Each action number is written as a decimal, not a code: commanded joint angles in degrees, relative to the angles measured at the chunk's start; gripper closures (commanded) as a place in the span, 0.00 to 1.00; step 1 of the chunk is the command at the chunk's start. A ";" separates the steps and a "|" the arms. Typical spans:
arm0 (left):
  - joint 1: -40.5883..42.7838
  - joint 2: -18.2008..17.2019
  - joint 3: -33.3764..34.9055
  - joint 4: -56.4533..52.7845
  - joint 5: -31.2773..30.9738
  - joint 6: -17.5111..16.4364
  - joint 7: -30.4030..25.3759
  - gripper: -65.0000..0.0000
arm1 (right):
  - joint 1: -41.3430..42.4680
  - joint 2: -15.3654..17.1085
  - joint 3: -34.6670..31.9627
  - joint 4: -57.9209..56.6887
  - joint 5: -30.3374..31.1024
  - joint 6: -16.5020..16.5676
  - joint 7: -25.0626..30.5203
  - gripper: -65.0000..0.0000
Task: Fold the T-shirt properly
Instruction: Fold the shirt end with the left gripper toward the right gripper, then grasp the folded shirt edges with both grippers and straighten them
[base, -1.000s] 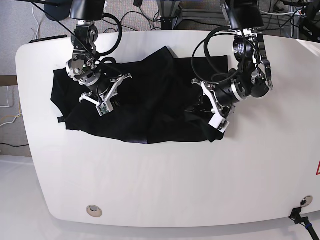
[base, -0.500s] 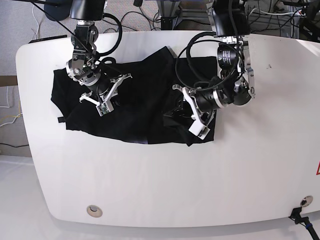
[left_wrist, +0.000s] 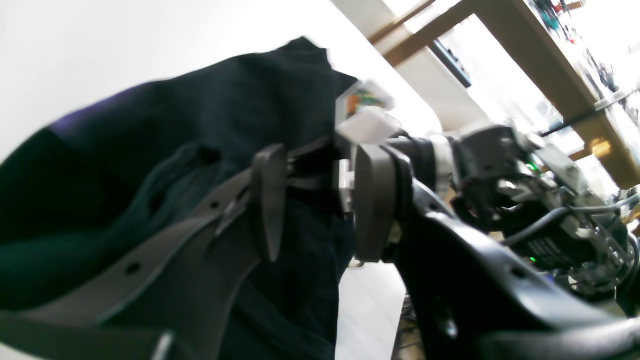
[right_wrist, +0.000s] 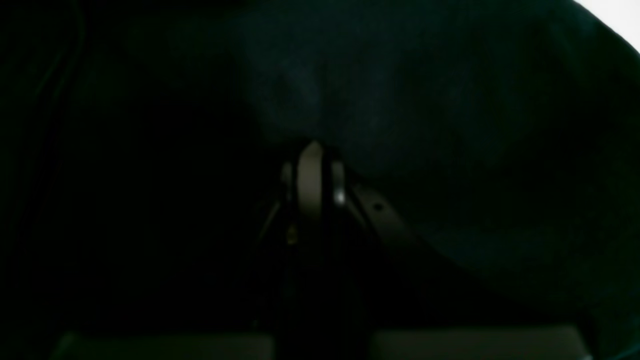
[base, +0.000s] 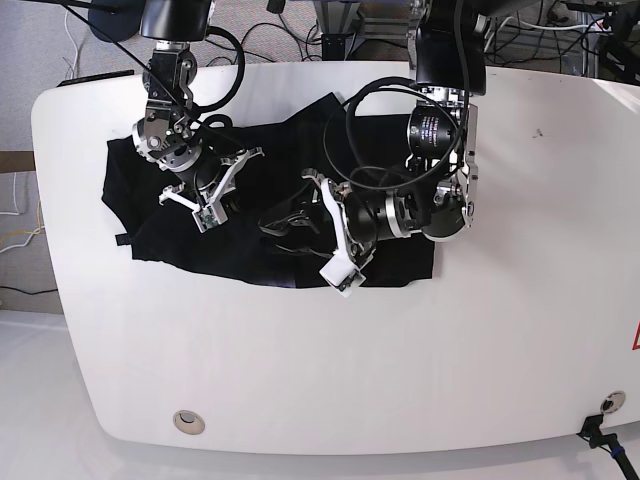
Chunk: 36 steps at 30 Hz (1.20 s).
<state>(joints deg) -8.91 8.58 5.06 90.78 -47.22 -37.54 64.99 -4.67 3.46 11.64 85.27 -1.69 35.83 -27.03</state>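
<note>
A black T-shirt lies crumpled on a white worktop. Its right-hand edge was carried toward the shirt's middle, and the left claw has now let it go; the right claw, fingers together, pins the far side. The fold is best laid flat.

The large black short-sleeved cloth T-shirt lies rumpled on the far half of the white tabletop, spread wide from left to right. Its surface shows plain black, creased and bunched near the middle, with a faint purple edge along the near hem. One corner peaks toward the far edge.
</note>
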 joint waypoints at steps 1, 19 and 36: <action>-1.95 -0.27 -1.06 3.24 -1.88 -0.39 -1.65 0.67 | -0.12 -0.17 -0.25 -0.13 -1.08 0.69 -2.47 1.00; 8.42 -27.00 3.34 2.71 23.71 -0.04 -21.26 0.67 | 0.23 -1.93 -0.17 8.04 -1.16 0.25 -3.44 0.73; 9.39 -27.17 3.42 -6.96 28.54 -0.13 -24.51 0.67 | 16.40 -2.63 27.35 15.43 2.62 4.17 -24.53 0.20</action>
<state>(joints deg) 0.67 -17.74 8.75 83.31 -20.18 -38.06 38.87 10.24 -1.17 37.10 102.15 -1.04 39.86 -51.79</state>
